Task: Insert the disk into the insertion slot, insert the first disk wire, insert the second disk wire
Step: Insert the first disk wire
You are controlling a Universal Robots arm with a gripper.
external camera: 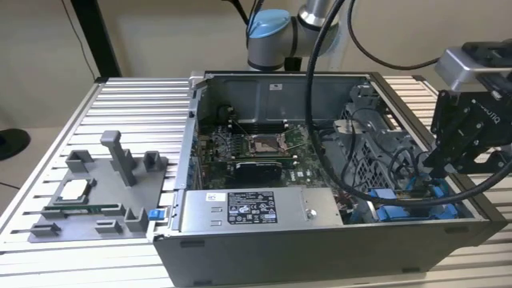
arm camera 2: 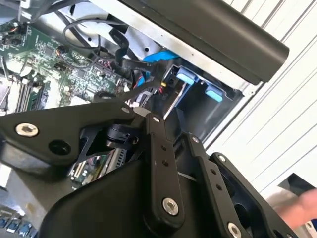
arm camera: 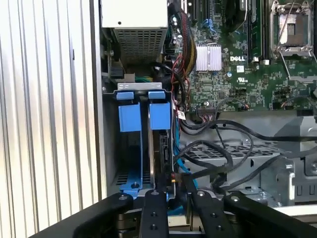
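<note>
Open grey computer case [external camera: 320, 240] on slatted metal table [external camera: 128, 102], blue-framed disk [arm camera: 159, 116] inside insertion slot [arm camera: 141, 87], gripper [external camera: 436, 174] close above (jaws open)

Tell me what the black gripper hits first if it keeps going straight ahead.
Likely the blue-framed disk in the grey metal insertion slot just beyond the gripper, though the black cables beside it may come first.
</note>
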